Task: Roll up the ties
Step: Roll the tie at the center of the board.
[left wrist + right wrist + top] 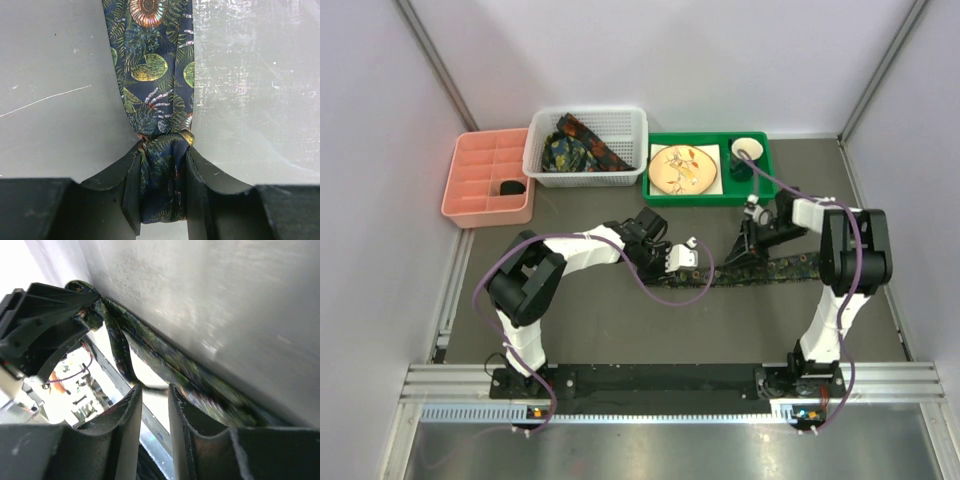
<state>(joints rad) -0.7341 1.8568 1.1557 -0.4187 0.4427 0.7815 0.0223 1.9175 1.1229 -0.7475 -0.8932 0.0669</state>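
Furthest left, pink tray (452, 205): at the far left of the grey table (600, 330), divided into compartments; a small dark object (512, 187) lies in one of the near ones.
white basket (585, 173): just beside the pink tray, on its right; the ties in the basket (575, 148) lie bunched together, dark with coloured print.
left arm (535, 285): reaches rightward over the table, with a purple cable (640, 285) looping off it.
left gripper (683, 256): near the table's middle; its fingers (200, 172) are closed tight on the tie on the table (775, 268) (155, 75), the cloth bunched and pinched between them.
tie on the table: a long narrow strip running from the left gripper rightward to beneath the right arm (850, 250); dark blue, printed with ferns, leaves and a spiral shell.
green tray (710, 200): behind the strip, just right of the basket; it carries a plate (685, 168) and, at its right end, a cup (748, 150).
right gripper (752, 222) (155, 390): over the strip, to the right of the left gripper; its fingers (127, 430) stand a narrow gap apart with light showing between them. The cloth runs on edge past the fingertips; I cannot tell whether it is pinched.
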